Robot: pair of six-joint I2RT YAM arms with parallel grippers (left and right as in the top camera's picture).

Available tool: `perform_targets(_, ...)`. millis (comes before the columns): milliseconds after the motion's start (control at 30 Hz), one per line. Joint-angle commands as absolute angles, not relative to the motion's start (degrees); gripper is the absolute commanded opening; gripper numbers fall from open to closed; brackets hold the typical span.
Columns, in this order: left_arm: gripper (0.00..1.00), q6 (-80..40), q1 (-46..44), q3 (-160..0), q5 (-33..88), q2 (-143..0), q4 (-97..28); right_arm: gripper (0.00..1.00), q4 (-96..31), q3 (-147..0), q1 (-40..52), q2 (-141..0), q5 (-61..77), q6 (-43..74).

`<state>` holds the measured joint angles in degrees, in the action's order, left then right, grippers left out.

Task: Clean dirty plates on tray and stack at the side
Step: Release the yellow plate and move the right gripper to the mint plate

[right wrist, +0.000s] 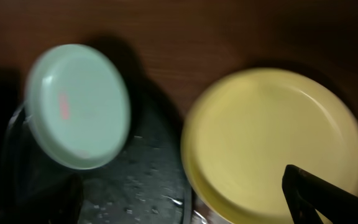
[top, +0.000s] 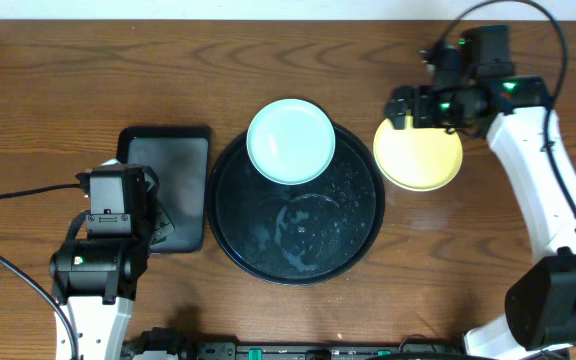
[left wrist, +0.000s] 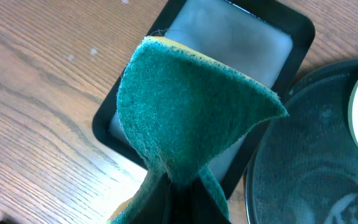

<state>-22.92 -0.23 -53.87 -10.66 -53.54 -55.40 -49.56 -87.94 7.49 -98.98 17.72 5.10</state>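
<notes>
The round black tray (top: 363,235) lies mid-table, wet with streaks. A pale aqua plate (top: 290,140) rests on its far rim, with a pink smear on it in the right wrist view (right wrist: 76,106). A pale yellow plate (top: 418,155) sits on the table just right of the tray. My right gripper (top: 400,108) hovers open over that plate's far-left edge, nothing between its fingers (right wrist: 316,196). The yellow plate (right wrist: 272,137) fills the right half of the right wrist view. My left gripper (left wrist: 179,196) is shut on a green sponge (left wrist: 191,106) above the rectangular tray.
A smaller black rectangular tray (top: 168,160) holding shallow water lies left of the round tray. Its far end (left wrist: 229,37) shows in the left wrist view, with the round tray's rim (left wrist: 272,162) beside it. Bare wooden tabletop surrounds everything.
</notes>
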Motion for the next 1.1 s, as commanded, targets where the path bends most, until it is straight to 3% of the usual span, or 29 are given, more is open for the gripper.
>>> perform_targets(0, 0.07, -23.03, -0.40, -54.33, -10.94, -53.54, -55.51, 0.99, -49.43, -88.16, 10.87, -98.59, 18.28, 3.11)
perform_targets(67, 0.08, -23.03, -0.40, -54.33, -10.92, -53.54, -55.66, 0.99, -48.71, -87.55, 12.86, -98.59, 18.22, 3.09)
perform_targets(267, 0.08, -23.03, -0.40, -54.33, -10.92, -53.54, -55.57, 0.54, -47.22, -87.13, 17.52, -98.61, 15.40, 3.16)
perform_targets(367, 0.08, -23.03, -0.40, -54.33, -10.92, -53.54, -55.61, 0.37, -46.57, -87.05, 19.59, -98.65, 9.19, 5.50)
perform_targets(500, 0.07, -23.03, -0.40, -54.33, -10.90, -53.54, -55.64, 0.23, -43.97, -85.93, 22.09, -98.78, 1.32, 10.79)
perform_targets(700, 0.08, -22.98, -0.40, -54.33, -9.80, -53.54, -55.66, 0.24, -33.39, -81.21, 25.26, -100.44, -2.35, 16.03)
perform_targets(867, 0.08, -22.79, -0.40, -54.33, -9.76, -53.54, -55.66, 0.38, -24.45, -76.07, 26.33, -102.83, -2.33, 16.73)
perform_targets(1067, 0.08, -22.81, -0.40, -54.33, -9.67, -53.54, -55.66, 0.44, -21.69, -75.16, 27.22, -108.05, -2.31, 16.73)
